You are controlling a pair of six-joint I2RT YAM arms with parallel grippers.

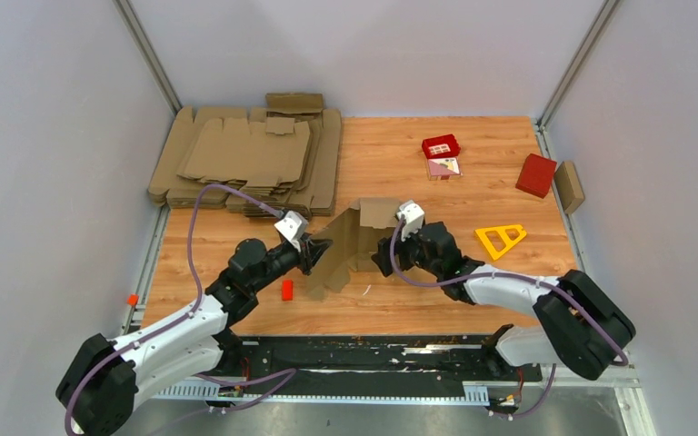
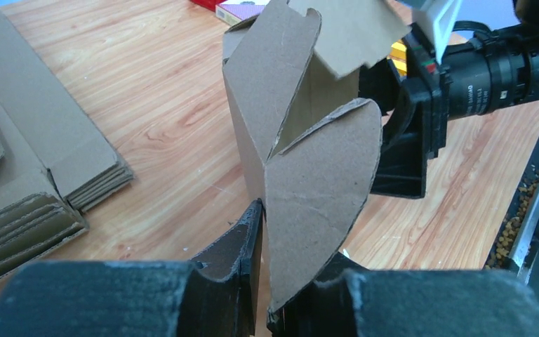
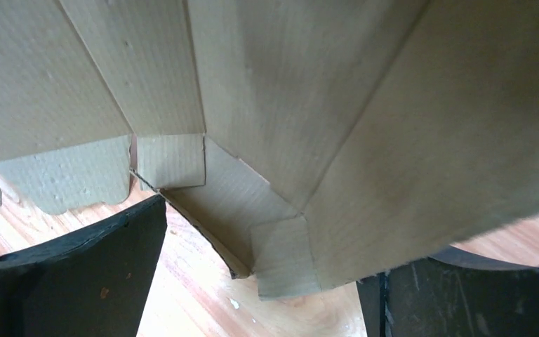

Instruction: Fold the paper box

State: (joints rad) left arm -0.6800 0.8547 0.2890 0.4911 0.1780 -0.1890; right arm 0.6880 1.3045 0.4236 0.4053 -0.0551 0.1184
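The half-folded paper box (image 1: 350, 241) stands on the worktop (image 1: 473, 195) near the stack of flat cardboard (image 1: 245, 159); let the left gripper (image 2: 281, 260), jaws pinched on its rounded flap, anchor it while the right gripper (image 3: 270, 246), jaws wide open and holding nothing, pushes a wall along its crease.

You have the paper box (image 1: 350, 245) standing near the middle of the worktop (image 1: 382, 154), with the left end effector (image 1: 314, 257) on its left, pinching one flap, and the right end effector (image 1: 383, 259) on its right, fingers spread on either side of a panel. The pile of flat blanks (image 1: 245, 159) lies in the far left corner, and a small block (image 1: 287, 290) lies just near of the left end effector. To your right sits a triangle frame (image 1: 500, 238); behind it stand a small box (image 1: 441, 145) and, nearer the right edge, a second box (image 1: 536, 174) with a cardboard piece (image 1: 569, 186) just beside it.
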